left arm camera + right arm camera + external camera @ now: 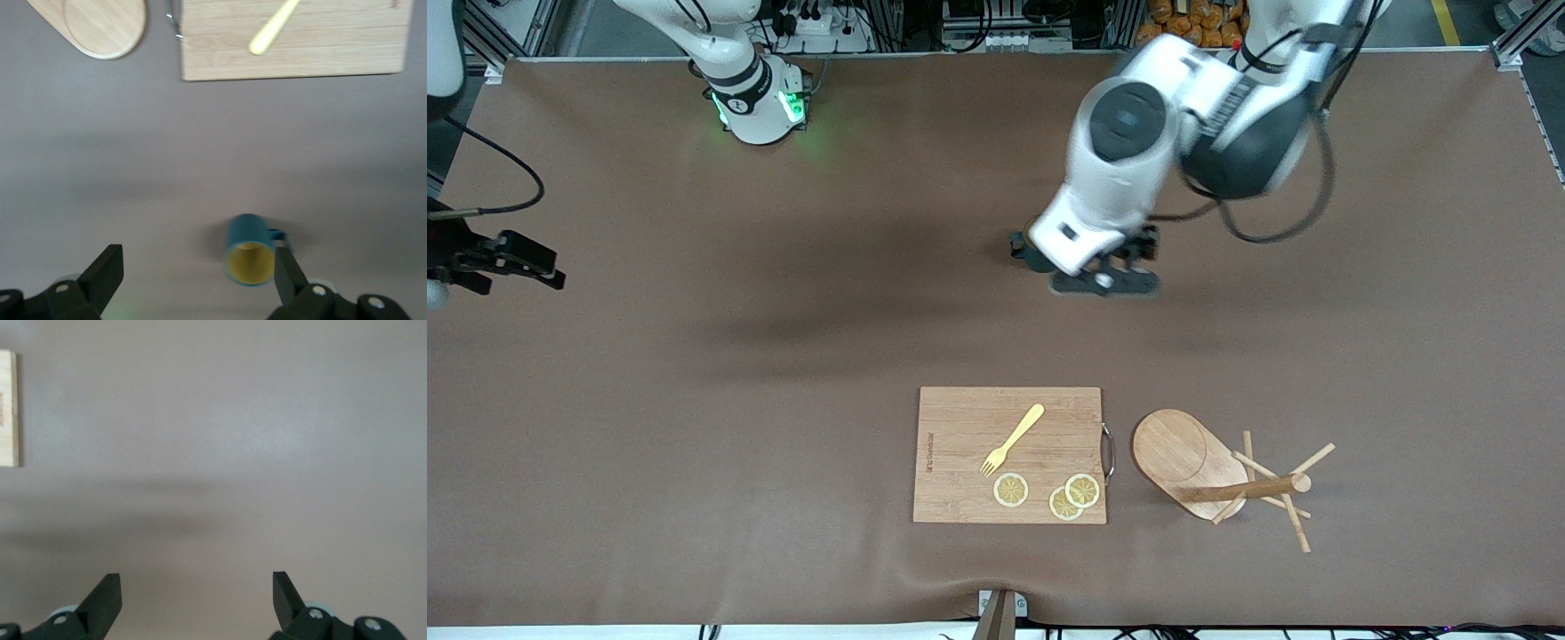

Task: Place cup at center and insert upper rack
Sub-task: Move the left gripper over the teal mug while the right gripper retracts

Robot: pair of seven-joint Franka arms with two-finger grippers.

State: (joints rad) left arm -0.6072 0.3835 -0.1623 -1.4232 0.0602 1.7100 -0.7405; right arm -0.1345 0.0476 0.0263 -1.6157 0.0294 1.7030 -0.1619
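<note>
The dark teal cup [250,248] stands on the brown table near its middle, its yellowish inside facing the left wrist camera. My left gripper [200,270] is open high above it. In the front view the left gripper [1089,265] covers most of the cup [1024,252]. The wooden mug tree [1249,488] stands upright nearer the front camera, toward the left arm's end, and its oval base shows in the left wrist view [103,27]. My right gripper [534,263] waits, open and empty [197,590], at the right arm's end.
A rectangular wooden cutting board [960,444] lies beside the mug tree, nearer the front camera than the cup. It carries a yellow fork [1014,437] and three lemon slices [1011,490]. The board also shows in the left wrist view [333,47] and the right wrist view [7,407].
</note>
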